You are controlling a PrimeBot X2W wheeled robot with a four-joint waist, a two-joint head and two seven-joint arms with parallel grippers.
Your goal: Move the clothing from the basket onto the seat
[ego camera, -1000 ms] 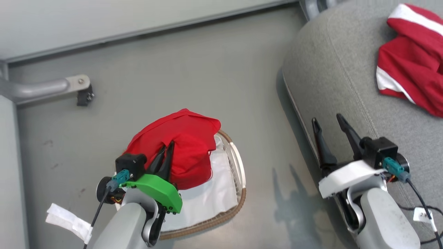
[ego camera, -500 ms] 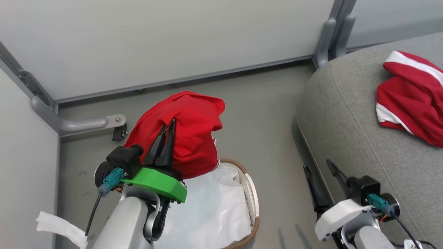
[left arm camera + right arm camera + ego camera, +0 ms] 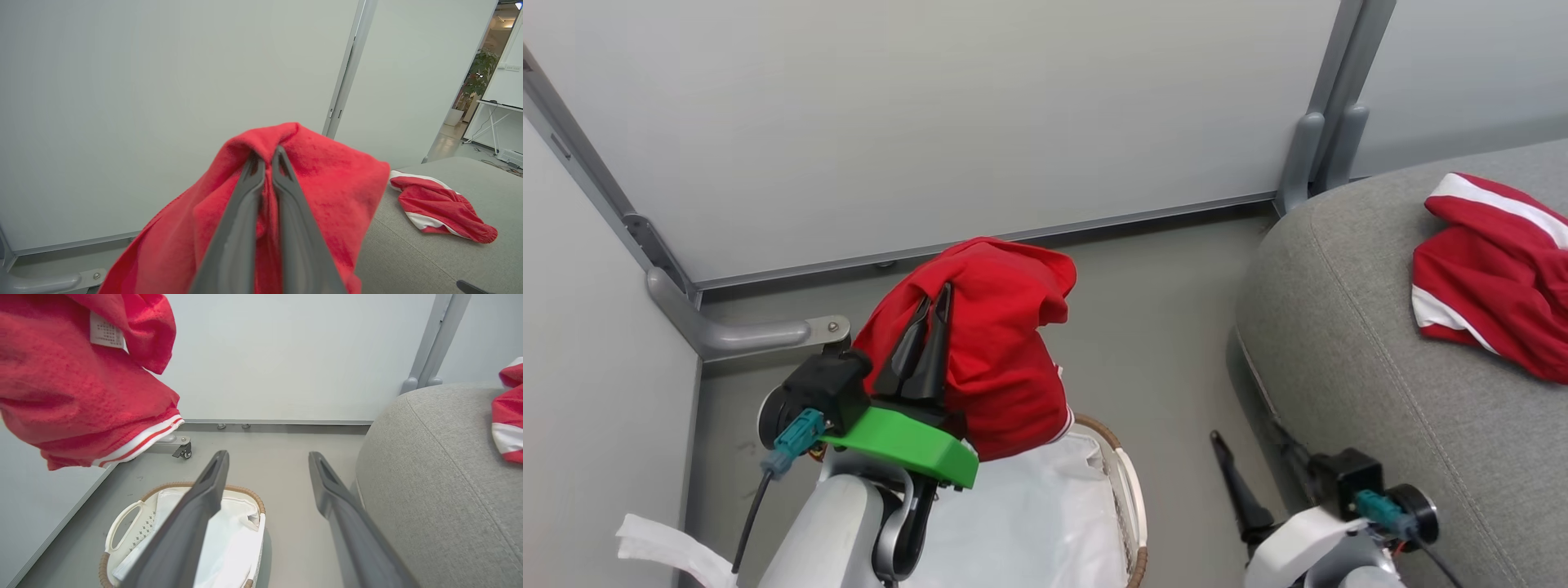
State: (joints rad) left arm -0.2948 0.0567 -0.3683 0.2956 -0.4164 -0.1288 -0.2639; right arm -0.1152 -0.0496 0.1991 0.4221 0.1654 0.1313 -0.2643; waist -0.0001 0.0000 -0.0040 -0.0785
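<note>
At 9 o'clock in the head view, a grey metal panel foot (image 3: 760,333) lies along the grey floor (image 3: 1152,327), below the pale wall panels (image 3: 931,122).

At 7 o'clock the left end effector (image 3: 935,296), on its green mount, is clamped on a soft bright red fabric garment (image 3: 1005,343). The left wrist view shows its two dark fingers (image 3: 239,220) pinching a fold of the cloth between their tips, with the rest draping down on both sides. The garment hangs in the air, clear above the oval white slatted plastic basket (image 3: 1134,498) with a brown woven rim, which stands on the floor at 6 o'clock. In the right wrist view the garment's white-striped hem (image 3: 139,443) shows at 10 o'clock, well above the basket. A crumpled white fabric liner (image 3: 1037,523) lies inside the basket.

At 5 o'clock the right end effector (image 3: 1250,445) hovers between the basket and the seat, near the seat's front edge. Its fingers are spread wide with nothing between them.

The large light grey fabric-upholstered seat cushion (image 3: 1380,408), with a stitched seam, takes up 3 to 4 o'clock. On it, at 3 o'clock, a crumpled red garment with broad white stripes (image 3: 1494,302) lies well apart from both end effectors.
</note>
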